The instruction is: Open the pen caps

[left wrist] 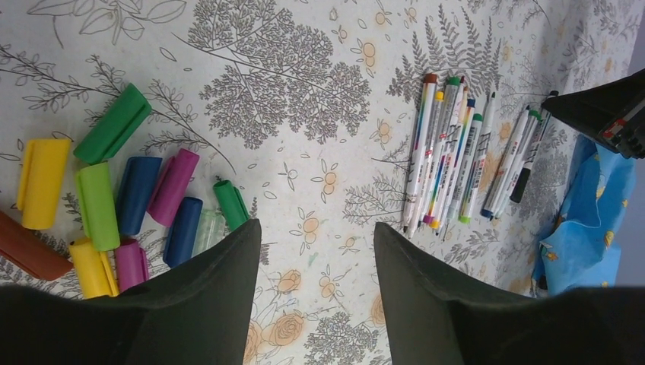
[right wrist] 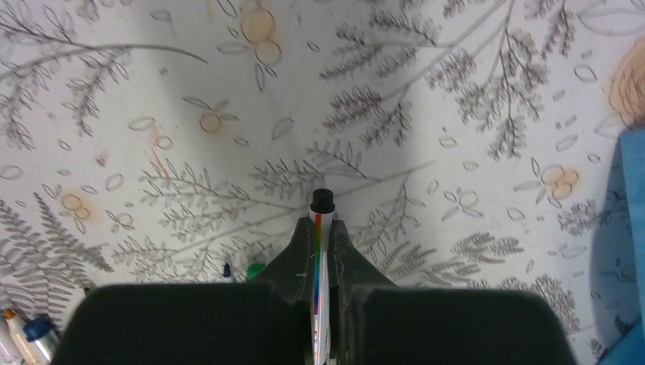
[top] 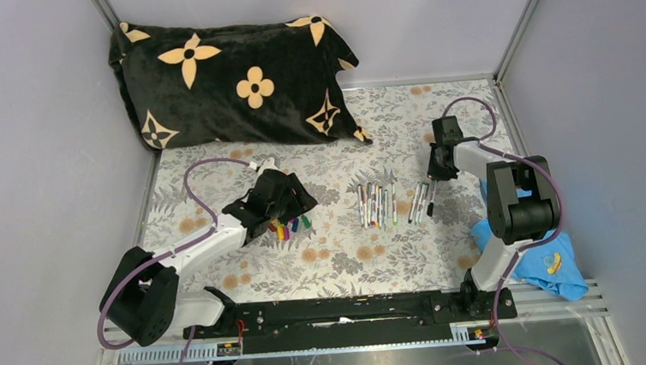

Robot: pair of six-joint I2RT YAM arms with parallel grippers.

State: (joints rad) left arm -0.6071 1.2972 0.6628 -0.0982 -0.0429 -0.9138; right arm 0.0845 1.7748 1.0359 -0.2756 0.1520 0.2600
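Several loose pen caps [left wrist: 137,194] in yellow, green, blue, magenta and red-brown lie in a cluster on the floral cloth; they show below my left gripper in the top view [top: 288,228]. My left gripper [left wrist: 316,228] is open and empty, just right of the caps [top: 291,204]. A row of pens [top: 377,204] with whitish barrels lies mid-table, also in the left wrist view [left wrist: 449,152]. My right gripper [right wrist: 322,228] is shut on a pen [right wrist: 322,204] with a black end and a rainbow stripe, at the right end of the row [top: 437,173].
A black pillow [top: 226,77] with tan flowers lies at the back left. A blue cloth [top: 548,261] lies at the right edge, behind the right arm. Grey walls enclose the table on three sides. A few more pens [top: 420,201] lie beside the right gripper.
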